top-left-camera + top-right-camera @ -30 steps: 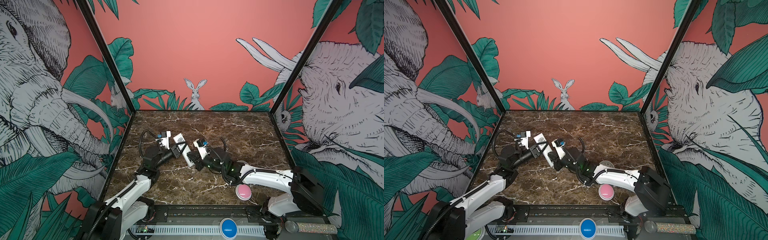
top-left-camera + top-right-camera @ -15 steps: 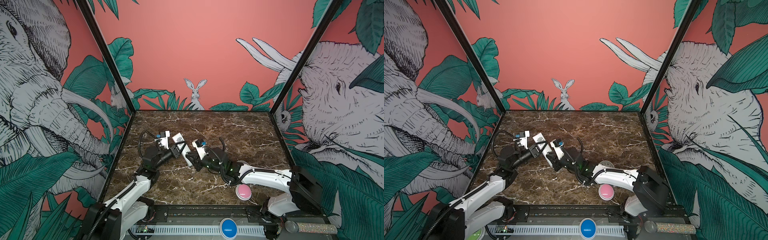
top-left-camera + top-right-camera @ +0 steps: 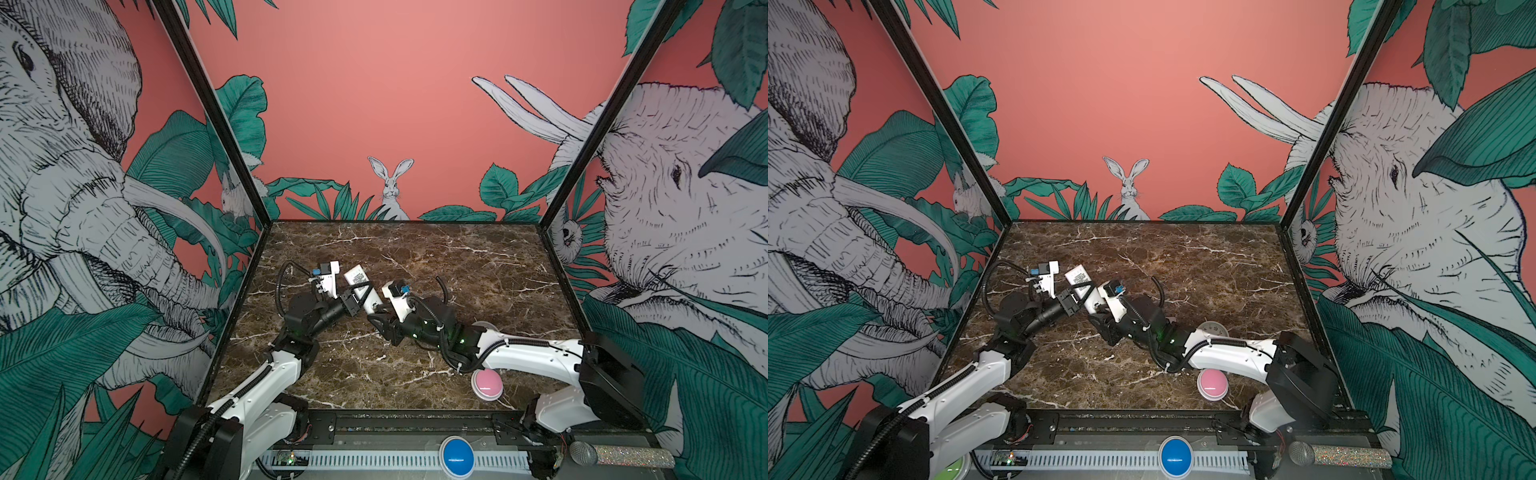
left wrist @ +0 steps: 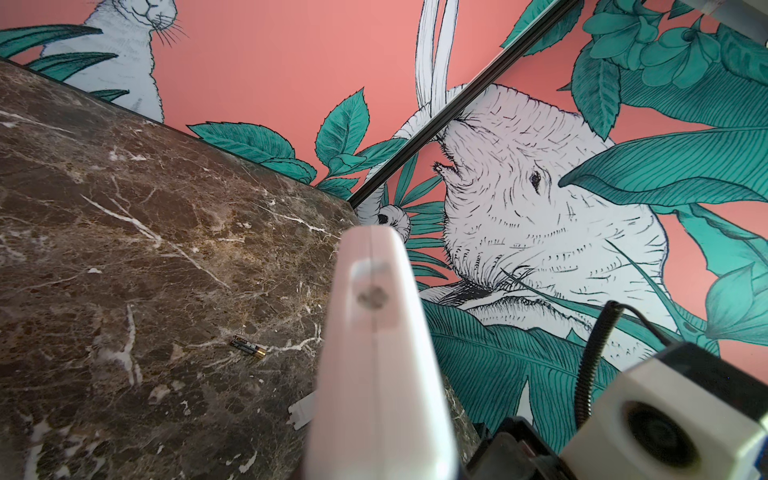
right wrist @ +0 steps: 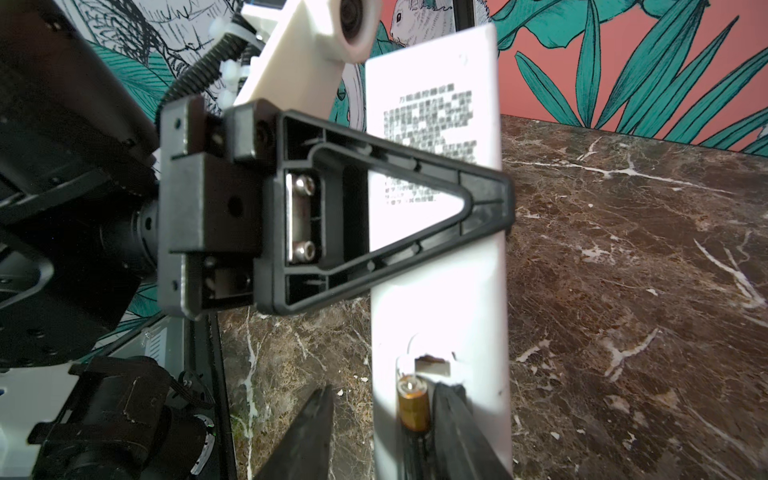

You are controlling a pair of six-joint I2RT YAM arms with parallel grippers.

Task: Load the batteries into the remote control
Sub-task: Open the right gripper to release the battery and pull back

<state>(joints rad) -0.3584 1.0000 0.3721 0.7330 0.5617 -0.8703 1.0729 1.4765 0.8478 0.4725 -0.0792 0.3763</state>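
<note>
The remote control [image 5: 436, 291], held back-up over the table [image 3: 415, 257] a little left of its middle, has one battery [image 5: 412, 405] in its open bay [image 5: 432, 363]. The right tool [image 5: 386, 390] straddles that battery, jaws apart; farther on, the left tool [image 3: 360, 289] clamps the remote's middle.

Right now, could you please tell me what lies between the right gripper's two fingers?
A battery, lying in the open compartment of the remote control; the right wrist view shows it.

We find the far tabletop [image 3: 415, 249] open but for one loose battery [image 4: 248, 345]; at centre the left hand [image 3: 361, 289], the raised remote control [image 3: 356, 275] and the right hand [image 5: 384, 399] cluster, blocking passage. A pink dome [image 3: 487, 383] sits front right.
</note>
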